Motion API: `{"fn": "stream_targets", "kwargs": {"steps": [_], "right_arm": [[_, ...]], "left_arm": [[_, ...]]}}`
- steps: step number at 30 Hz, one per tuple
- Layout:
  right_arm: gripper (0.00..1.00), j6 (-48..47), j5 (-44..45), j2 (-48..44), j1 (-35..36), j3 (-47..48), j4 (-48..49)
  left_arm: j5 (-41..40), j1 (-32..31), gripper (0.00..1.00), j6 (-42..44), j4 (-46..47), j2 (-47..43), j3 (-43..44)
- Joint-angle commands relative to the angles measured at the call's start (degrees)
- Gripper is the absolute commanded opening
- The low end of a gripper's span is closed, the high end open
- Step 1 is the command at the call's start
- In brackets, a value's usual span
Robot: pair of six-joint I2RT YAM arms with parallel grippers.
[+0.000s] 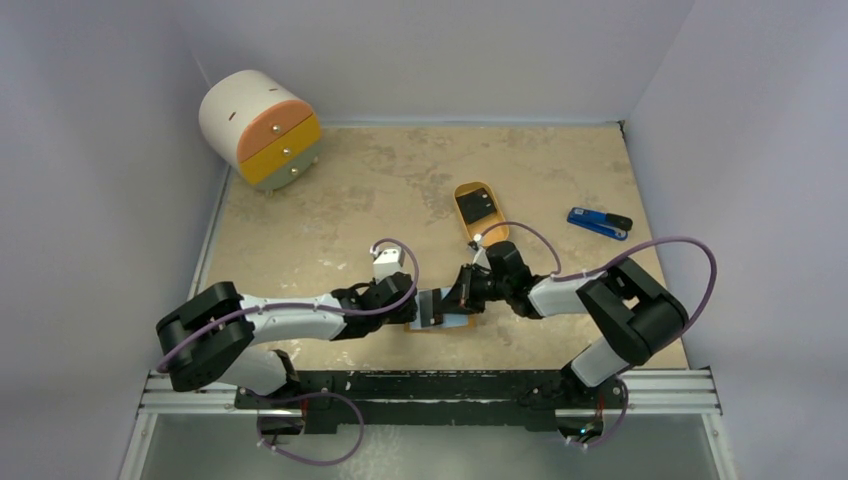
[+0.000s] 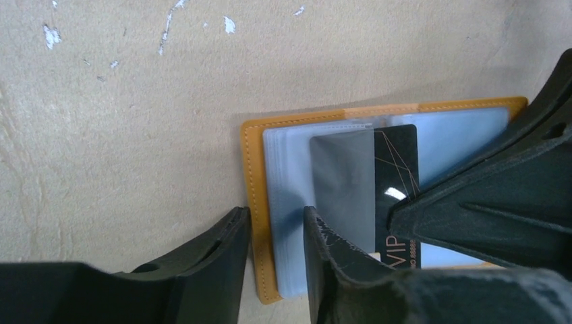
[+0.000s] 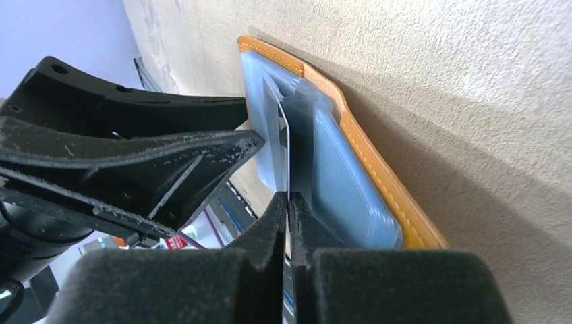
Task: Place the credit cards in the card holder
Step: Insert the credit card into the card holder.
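The card holder (image 1: 447, 326) lies open on the table, orange-tan rim and pale blue sleeves up (image 2: 253, 175) (image 3: 367, 155). My right gripper (image 1: 462, 292) (image 3: 289, 199) is shut on a black credit card (image 2: 396, 155) (image 3: 287, 145), whose far end sits under a clear sleeve. My left gripper (image 1: 415, 305) (image 2: 275, 219) is slightly open. It straddles the holder's left edge, one finger beside the orange rim and one on the sleeves. A second dark card (image 1: 476, 207) lies in the orange oval tray (image 1: 470, 188).
A blue-and-black gadget (image 1: 600, 222) lies at the right. A round white drawer unit (image 1: 262, 130) stands at the back left. Both arms meet close together near the table's front edge. Walls close in the table on three sides.
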Motion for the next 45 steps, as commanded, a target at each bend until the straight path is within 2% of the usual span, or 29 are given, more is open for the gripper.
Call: {"fn": "stream_targets", "kwargs": {"steps": [1,5,8,11,16,18,21,24,31,35,40,45], "right_arm": [[0.08,0.37,1.98,-2.09,0.55,1.08,-0.51],[0.31,0.34,2.35,-3.45,0.53,0.59,-1.47],[0.39,0.39,2.81,-3.94,0.55,0.4,-2.17],[0.42,0.07,3.47,-4.51,0.55,0.64,-3.34],[0.42,-1.0,4.91,-5.45,0.55,1.55,-6.42],[0.39,-1.24,5.0,-5.51,0.59,1.77,-6.78],[0.33,-1.22,4.7,-4.98,0.81,2.17,-6.66],[0.31,-1.41,4.65,-3.98,1.31,3.01,-6.98],[0.27,-1.48,5.98,-1.97,2.3,4.74,-8.07],[0.28,-1.44,8.08,-2.5,2.59,5.18,-10.11],[0.34,-3.24,15.51,-9.43,2.57,5.21,-18.51],[0.34,-4.35,16.29,-9.98,2.58,5.85,-20.78]], "left_arm": [[0.63,-0.06,0.39,-0.59,-1.43,-2.67,-0.66],[0.06,-0.11,0.46,-1.06,-2.16,-4.76,-1.27],[0.13,-0.11,0.47,-1.77,-1.67,-5.45,-2.34],[-0.38,-0.11,0.46,-2.53,-1.75,-6.29,-3.01],[-2.74,-0.15,0.45,-3.53,-3.35,-9.77,-3.75],[-4.04,-0.1,0.43,-3.71,-4.59,-11.07,-3.85],[-6.39,-0.07,0.39,-4.47,-6.64,-12.75,-4.19],[-8.31,-0.04,0.33,-5.36,-8.41,-13.4,-4.77],[-8.09,0.03,0.19,-5.35,-7.62,-8.5,-4.99],[-6.76,0.02,0.16,-5.08,-5.47,-6.48,-5.47],[-5.89,0.05,0.13,-4.95,-4.24,-5.55,-6.03],[-5.04,0.07,0.11,-4.76,-2.49,-5.43,-6.5]]}}
